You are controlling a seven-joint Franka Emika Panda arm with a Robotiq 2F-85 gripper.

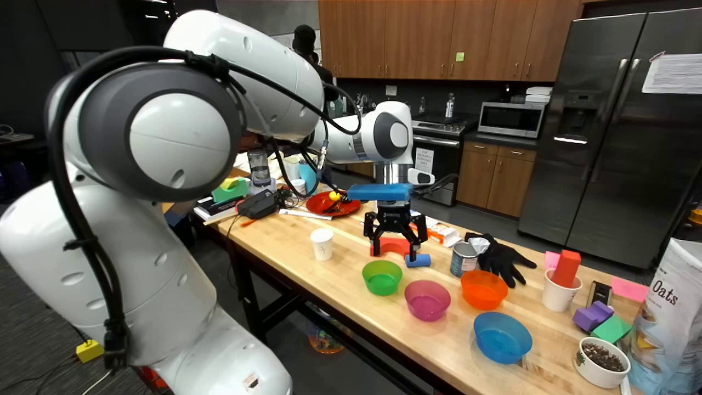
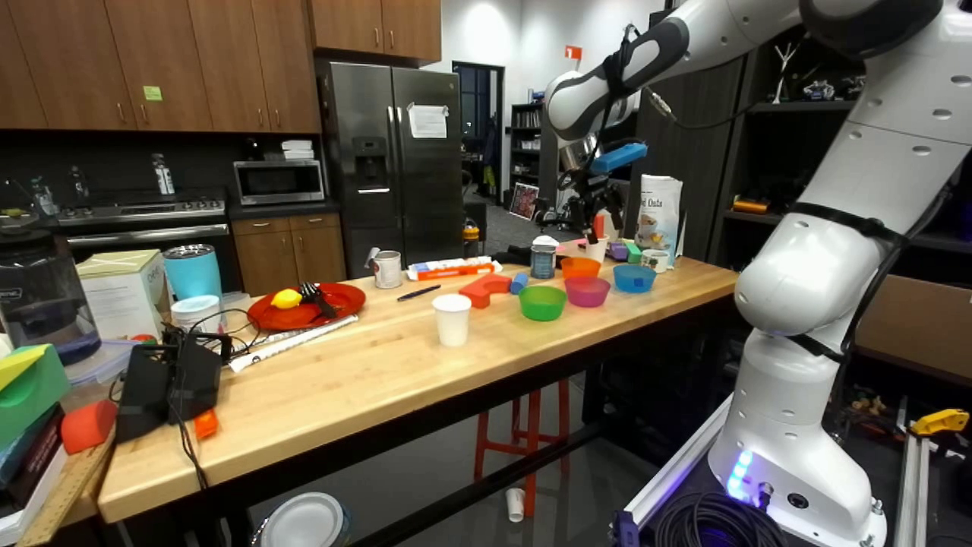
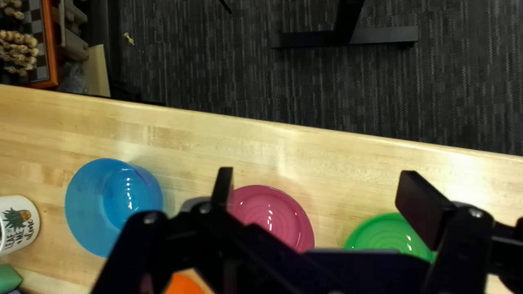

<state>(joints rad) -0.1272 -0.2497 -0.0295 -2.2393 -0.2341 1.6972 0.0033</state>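
My gripper (image 1: 395,256) is open and empty, its fingers pointing down above the wooden table. It also shows in an exterior view (image 2: 604,228) and in the wrist view (image 3: 316,185). Below it in the wrist view lie a pink bowl (image 3: 271,212) and a green bowl (image 3: 388,232), both partly hidden by the fingers. A blue bowl (image 3: 132,196) is to their left. An orange bowl (image 3: 184,285) is mostly hidden behind the gripper; it shows fully in an exterior view (image 1: 483,289). The bowls look empty. The gripper touches nothing that I can see.
A white paper cup (image 1: 322,244), a red arch block (image 2: 484,289), a blue cylinder (image 1: 418,260), a can (image 1: 464,259) and a black glove (image 1: 502,263) stand or lie around. An oats bag (image 1: 666,307) and a plant-print mug (image 3: 18,224) are at one end, a red plate (image 2: 345,298) towards the other.
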